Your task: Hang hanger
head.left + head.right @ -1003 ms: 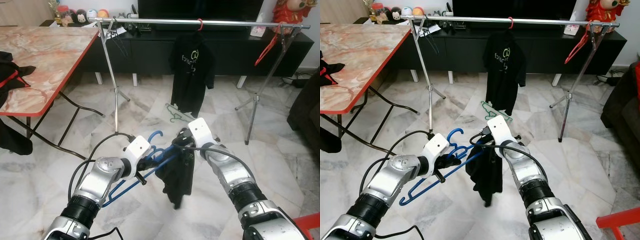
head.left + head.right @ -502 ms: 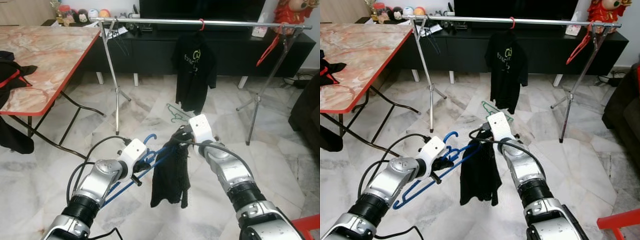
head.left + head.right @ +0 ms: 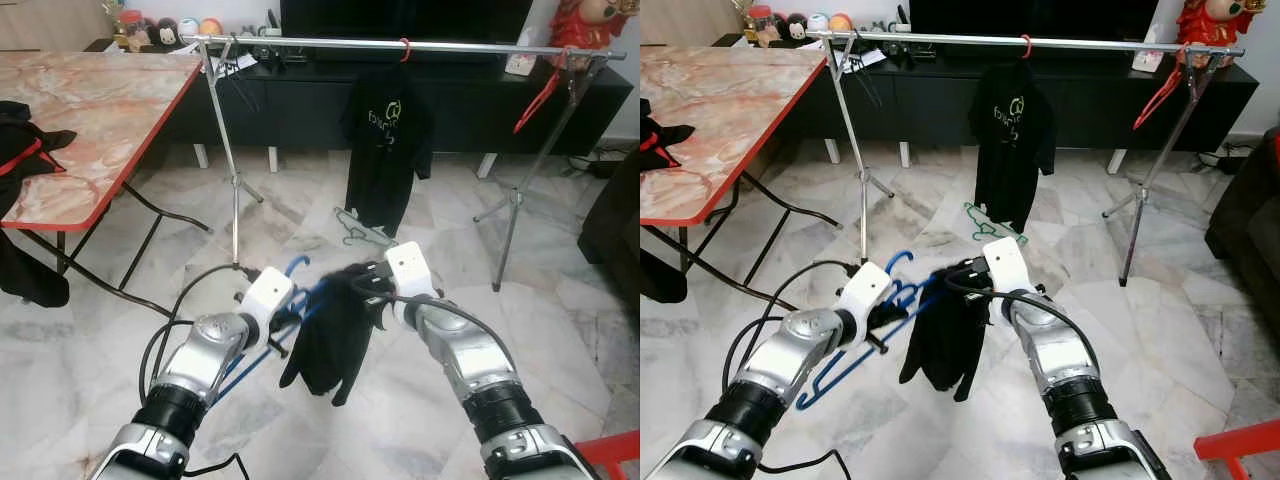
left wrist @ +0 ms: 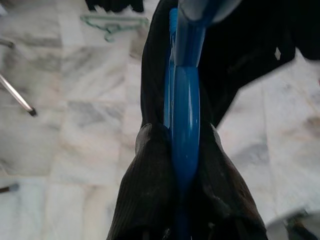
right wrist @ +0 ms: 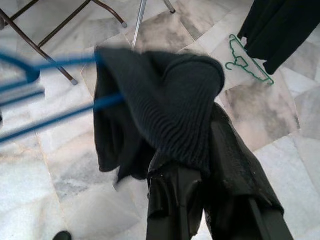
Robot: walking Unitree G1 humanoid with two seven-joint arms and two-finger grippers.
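1. Blue plastic first: my left gripper (image 3: 283, 318) has its fingers clenched on the blue hanger (image 3: 262, 338), high above the marble floor (image 3: 560, 320).
2. My right gripper (image 3: 368, 283) has its fingers closed on the dark garment (image 3: 330, 335), which is draped over the hanger's far end.
3. Beyond lies a green hanger (image 3: 352, 228) on the floor.
4. Farther off, the metal rail (image 3: 400, 45) carries a black T-shirt (image 3: 388, 150); the table (image 3: 90, 110) is at my left.
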